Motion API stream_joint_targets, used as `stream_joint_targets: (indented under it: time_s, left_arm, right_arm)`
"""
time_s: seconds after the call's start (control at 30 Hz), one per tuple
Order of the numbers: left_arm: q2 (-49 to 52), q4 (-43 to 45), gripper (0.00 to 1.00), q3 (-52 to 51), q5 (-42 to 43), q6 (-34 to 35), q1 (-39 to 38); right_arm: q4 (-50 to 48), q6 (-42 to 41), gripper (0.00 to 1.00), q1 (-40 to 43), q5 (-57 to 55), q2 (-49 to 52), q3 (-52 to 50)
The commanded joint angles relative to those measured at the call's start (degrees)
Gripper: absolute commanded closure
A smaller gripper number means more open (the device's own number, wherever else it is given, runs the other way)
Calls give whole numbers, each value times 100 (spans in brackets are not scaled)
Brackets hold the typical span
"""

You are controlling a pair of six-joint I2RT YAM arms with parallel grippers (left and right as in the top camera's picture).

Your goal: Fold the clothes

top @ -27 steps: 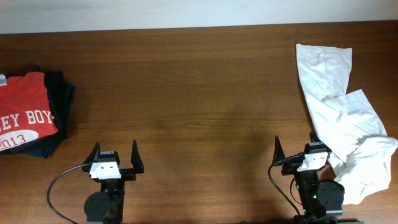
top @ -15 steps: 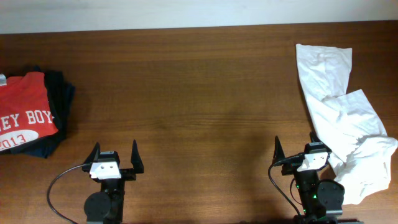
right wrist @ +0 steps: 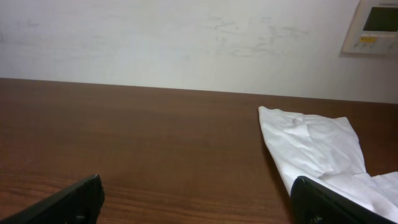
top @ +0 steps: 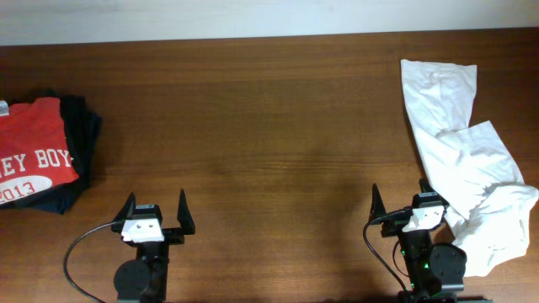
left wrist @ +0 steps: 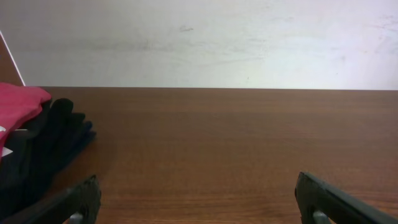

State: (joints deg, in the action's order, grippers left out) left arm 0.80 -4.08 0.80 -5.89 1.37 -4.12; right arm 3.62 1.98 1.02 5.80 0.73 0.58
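Opening step, judging by the lay of things: nothing gripped, nothing folded, nothing even spread out.

Over on the far-right side of the bench: the white T-shirt, rumpled and twisted into a long strip from near the back edge down to the front. Ends in a lower bunch just beside the right gripper, possibly draped against its outer finger. Hard to confirm from overhead, with cloth covering that very spot. Shows in the right wrist view as a creased white lobe ahead and to the right, flat on the wood.

Calls next, most likely, for a reach with the right arm to pinch a hem or shoulder, then a drag toward the middle of the bench and a flattening before any fold. Probably needs the left arm on the opposite edge too, given thin soft cloth prone to sagging and bunching from a single pinch.

Both arms low at the near edge, wrists level, aimed at the back wall. Left gripper spread wide and holding nothing, with only bare wood between its fingers. Right gripper likewise spread wide, nothing between its fingers.

Far left, well apart from the work: a red T-shirt with white lettering on top of dark navy garments.
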Motion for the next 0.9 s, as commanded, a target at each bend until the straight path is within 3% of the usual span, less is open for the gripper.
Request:
stream_joint_targets:
  time_s: [0.0,0.33,0.47,0.53,0.67,0.87]
  left_arm:
    - [-13,-4,1,-31,-42,-7,-22]
    - [-13,-2,1,-26,-39,-7,-22]
    - [37,-85,1,101,-44,-7,-22]
    - [271,-299,1,308,-42,-7,-22]
    - [1305,-498,1,990,-44,-7,-22]
    - [3654,-907,1,2500,-37,-7,-22]
  right_arm:
    - [4,35,1,-31,-28,0,-26]
    - [9,22,1,-26,-31,0,39]
    - [57,-881,1,-26,-55,0,83]
    - [249,-894,1,-26,-105,37,251]
    - [584,-892,1,-26,-308,737,894]
    - [1307,-887,1,-26,-308,3053,2581]
